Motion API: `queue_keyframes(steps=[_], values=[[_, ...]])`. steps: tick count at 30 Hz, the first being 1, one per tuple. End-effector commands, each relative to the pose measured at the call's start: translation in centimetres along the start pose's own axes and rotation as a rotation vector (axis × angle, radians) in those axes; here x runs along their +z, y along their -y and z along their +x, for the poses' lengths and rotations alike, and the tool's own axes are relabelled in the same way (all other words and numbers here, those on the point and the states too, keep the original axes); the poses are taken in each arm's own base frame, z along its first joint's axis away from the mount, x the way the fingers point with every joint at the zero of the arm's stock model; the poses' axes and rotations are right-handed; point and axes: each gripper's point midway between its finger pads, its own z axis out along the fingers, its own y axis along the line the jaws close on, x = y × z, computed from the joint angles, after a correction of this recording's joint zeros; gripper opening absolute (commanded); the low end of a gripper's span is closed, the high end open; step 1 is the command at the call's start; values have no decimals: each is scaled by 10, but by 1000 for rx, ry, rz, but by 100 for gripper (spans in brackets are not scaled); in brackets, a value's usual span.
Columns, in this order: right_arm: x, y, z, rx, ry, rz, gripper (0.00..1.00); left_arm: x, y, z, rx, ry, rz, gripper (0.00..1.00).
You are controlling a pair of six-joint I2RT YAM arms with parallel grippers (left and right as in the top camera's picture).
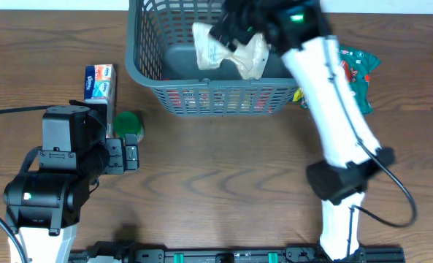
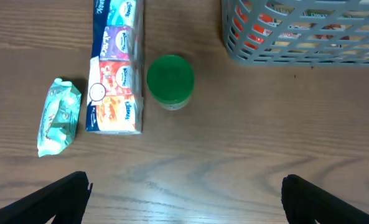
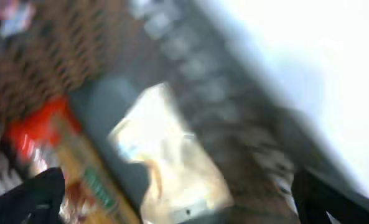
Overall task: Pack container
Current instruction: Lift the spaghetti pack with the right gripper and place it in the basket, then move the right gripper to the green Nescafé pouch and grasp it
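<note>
The big grey basket sits at the top middle of the table, and it is the thing to fill. The right arm reaches over it from the lower right, so the right gripper hangs above the inside. Its two fingers stand wide apart, and a pale crinkly packet lies under them in the basket, not pinched. That close view is very blurry, so I cannot tell if a finger touches the packet. Some red things show through the slots of the front wall, so I think part of the packing is done. More things wait outside, at the left: a blue tissue pack, a jar with a green lid just beside it, and a small green packet. A green bag lies right of the basket. The left gripper hovers near those things, fingers wide apart and empty, maybe because one of them goes in next.
</note>
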Motion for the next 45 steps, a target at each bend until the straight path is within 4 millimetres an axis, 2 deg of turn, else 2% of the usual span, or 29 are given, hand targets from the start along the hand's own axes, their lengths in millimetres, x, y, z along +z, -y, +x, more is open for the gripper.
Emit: queue_keyframes(steps=[1,3,5,8,10,14,17,20,26,31,36,41,45], values=[[-92,86,-2,434,112,249,99,-4,0,-4,16,14,-5,98],[-119,117,24,613,103,320,99,-4,0,-4,16,14,-5,99],[-140,143,58,776,66,384,99,-4,0,-4,16,14,-5,98],[-164,173,123,1001,-40,481,99,-4,0,-4,16,14,-5,98],[-174,182,165,1112,-130,527,99,-4,0,-4,16,14,-5,98],[-177,183,220,1225,-281,512,99,-4,0,-4,17,14,-5,99],[-165,179,252,1248,-393,468,99,-4,0,-4,17,14,-5,99],[-141,173,286,1287,-523,434,99,-4,0,-4,17,14,-5,98],[-72,141,356,1263,-800,268,99,-4,0,-4,17,14,-5,98],[-25,118,404,1229,-919,153,99,-4,0,-4,17,14,-5,98],[2,117,426,1217,-920,140,99,-4,0,-4,16,14,-5,98],[23,123,426,1170,-846,104,99,-4,0,-4,16,14,-5,98],[37,119,425,1154,-789,41,99,-4,0,-4,16,14,-5,98]])
